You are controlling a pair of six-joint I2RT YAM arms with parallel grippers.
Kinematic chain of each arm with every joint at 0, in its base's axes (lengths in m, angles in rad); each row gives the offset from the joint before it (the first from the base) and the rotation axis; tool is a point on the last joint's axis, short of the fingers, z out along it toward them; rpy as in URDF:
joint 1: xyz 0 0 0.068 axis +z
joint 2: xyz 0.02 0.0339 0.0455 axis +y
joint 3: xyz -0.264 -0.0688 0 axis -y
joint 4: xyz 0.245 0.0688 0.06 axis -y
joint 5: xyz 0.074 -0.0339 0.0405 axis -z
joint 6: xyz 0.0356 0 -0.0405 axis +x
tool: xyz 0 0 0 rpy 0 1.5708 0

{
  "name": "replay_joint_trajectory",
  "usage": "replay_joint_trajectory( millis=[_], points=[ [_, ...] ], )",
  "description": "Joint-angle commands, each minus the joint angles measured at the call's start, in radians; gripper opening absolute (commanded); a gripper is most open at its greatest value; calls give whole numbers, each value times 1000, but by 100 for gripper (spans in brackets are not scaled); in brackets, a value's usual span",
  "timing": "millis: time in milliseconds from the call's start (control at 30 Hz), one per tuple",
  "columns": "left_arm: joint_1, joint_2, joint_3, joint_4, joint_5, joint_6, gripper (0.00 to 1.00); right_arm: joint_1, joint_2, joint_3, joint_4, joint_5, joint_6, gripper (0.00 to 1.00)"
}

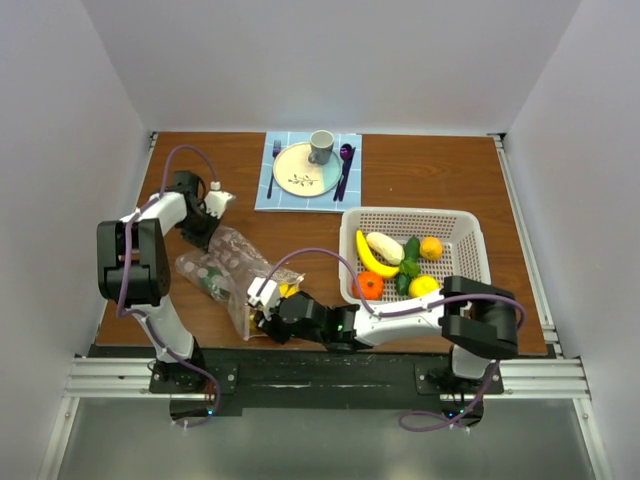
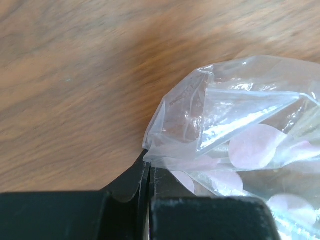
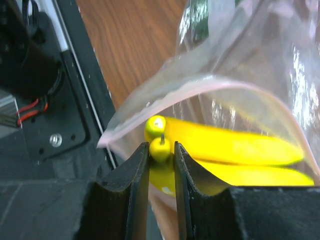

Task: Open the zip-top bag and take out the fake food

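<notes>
- Left fingers (image 2: 145,172): matte black, pressed together on a corner of the zip-top bag (image 1: 225,265), thin film pinched flat between them.
- Bag: clear, crinkly, glossy plastic with pale pink dots. It lies crumpled on the desk (image 1: 430,170), left of centre, between the two arms. A faint line of print runs along one fold; too small to read.
- Bag mouth: pink-edged rim, bowed open at the near end, facing the right wrist camera.
- Right fingers (image 3: 145,160): black, ridged inner faces, set narrow on the knobbed stem of a yellow banana (image 3: 235,147) at the bag mouth. Smooth shiny plastic, two curved lobes still inside the film. Something green shows deeper in.
- Placemat (image 1: 355,170): pale blue check, far centre, with a round plate (image 1: 300,172), grey cup (image 1: 321,146) and dark cutlery.
- Basket (image 1: 410,213): white, perforated walls, rectangular, on the right. It holds glossy fake food (image 1: 424,286): banana, lemon, orange, green pieces, a white piece.
- Desk: brown wood grain.
</notes>
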Motion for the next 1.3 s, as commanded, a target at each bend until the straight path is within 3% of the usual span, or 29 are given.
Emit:
replay_joint_trajectory(
  millis=[0,433,533,600,800,833,933,967,1067,1167,1200,1267],
  points=[
    [49,6,42,50,-34,54,0,7,-117,-56,-65,38,33,9],
    [65,-39,10,66,-72,96,0,3,-384,-71,-39,121,25,6],
    [66,-47,22,50,-64,97,0,-2,-479,-62,-45,203,-7,6],
    [65,-48,71,-8,-17,83,0,-5,-539,-53,-79,389,-23,0],
    [65,-91,277,-219,181,32,0,-37,-612,-74,-198,917,-66,0],
    [65,-97,308,-247,201,31,0,-62,-611,-68,-279,1045,6,0],
    [55,-117,420,-347,245,24,0,-147,-585,-21,-649,1108,333,0],
    [39,-120,444,-390,241,20,0,-158,-576,-22,-703,1117,383,0],
    [-6,-139,527,-453,218,9,0,-183,-495,-25,-813,1122,492,14],
    [-66,-163,488,-442,145,0,0,-191,-398,36,-944,1132,612,31],
    [-69,-171,474,-435,118,-3,0,-191,-378,54,-973,1139,635,54],
    [-109,-178,461,-428,91,-11,0,-191,-330,102,-1027,1157,672,81]
  ],
)
